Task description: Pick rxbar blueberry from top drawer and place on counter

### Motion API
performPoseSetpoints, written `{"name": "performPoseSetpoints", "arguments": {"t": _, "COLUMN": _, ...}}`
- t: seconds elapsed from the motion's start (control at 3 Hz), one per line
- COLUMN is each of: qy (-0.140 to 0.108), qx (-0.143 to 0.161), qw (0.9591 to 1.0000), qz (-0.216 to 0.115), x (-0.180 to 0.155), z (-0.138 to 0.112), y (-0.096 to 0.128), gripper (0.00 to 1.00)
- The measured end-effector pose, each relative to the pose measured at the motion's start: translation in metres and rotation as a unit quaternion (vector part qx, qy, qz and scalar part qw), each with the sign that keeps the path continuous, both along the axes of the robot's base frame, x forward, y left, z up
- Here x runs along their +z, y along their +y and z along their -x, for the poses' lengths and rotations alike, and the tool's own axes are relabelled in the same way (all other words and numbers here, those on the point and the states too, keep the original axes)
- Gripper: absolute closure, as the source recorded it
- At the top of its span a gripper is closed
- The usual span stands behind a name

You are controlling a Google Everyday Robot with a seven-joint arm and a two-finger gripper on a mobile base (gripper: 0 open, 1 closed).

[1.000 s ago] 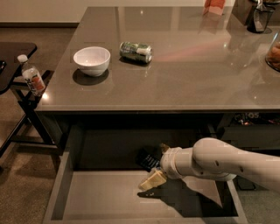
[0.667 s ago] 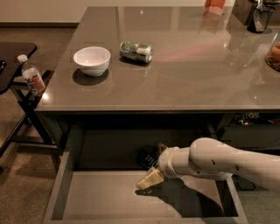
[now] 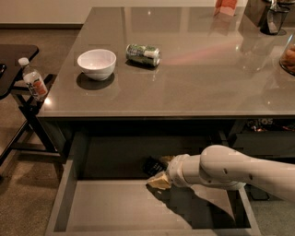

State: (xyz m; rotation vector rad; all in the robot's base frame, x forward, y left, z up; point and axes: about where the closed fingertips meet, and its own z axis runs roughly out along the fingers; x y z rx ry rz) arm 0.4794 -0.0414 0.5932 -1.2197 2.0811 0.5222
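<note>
Rxbar blueberry [image 3: 152,165] lies at back of top drawer [image 3: 106,203].
Your gripper [image 3: 162,171] is in drawer w/ fingers apart, tips right by bar; bowl [image 3: 97,63] & can [image 3: 143,54] up on counter [image 3: 207,69].

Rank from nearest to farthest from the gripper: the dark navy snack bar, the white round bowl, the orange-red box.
The gripper is inside the open grey drawer.
1. Dark navy snack bar: in the drawer, beside the gripper.
2. White round bowl: counter, front left.
3. Orange-red box: counter's far edge, right.
</note>
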Motion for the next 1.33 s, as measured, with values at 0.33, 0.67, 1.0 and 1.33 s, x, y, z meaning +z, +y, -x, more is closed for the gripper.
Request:
{"name": "performPoseSetpoints", "arguments": {"t": 0.33, "qy": 0.000, "qx": 0.000, "qw": 1.0000, "qz": 0.000, "x": 0.0000, "z": 0.0000, "y": 0.0000, "gripper": 0.65}}
{"name": "performPoseSetpoints", "arguments": {"t": 0.67, "qy": 0.000, "qx": 0.000, "qw": 1.0000, "qz": 0.000, "x": 0.0000, "z": 0.0000, "y": 0.0000, "gripper": 0.89}}
{"name": "performPoseSetpoints", "arguments": {"t": 1.0, "qy": 0.000, "qx": 0.000, "qw": 1.0000, "qz": 0.000, "x": 0.0000, "z": 0.0000, "y": 0.0001, "gripper": 1.00}}
{"name": "performPoseSetpoints", "arguments": {"t": 1.33, "qy": 0.002, "qx": 0.006, "qw": 1.0000, "qz": -0.001, "x": 0.0011, "z": 0.0012, "y": 0.0008, "gripper": 1.00}}
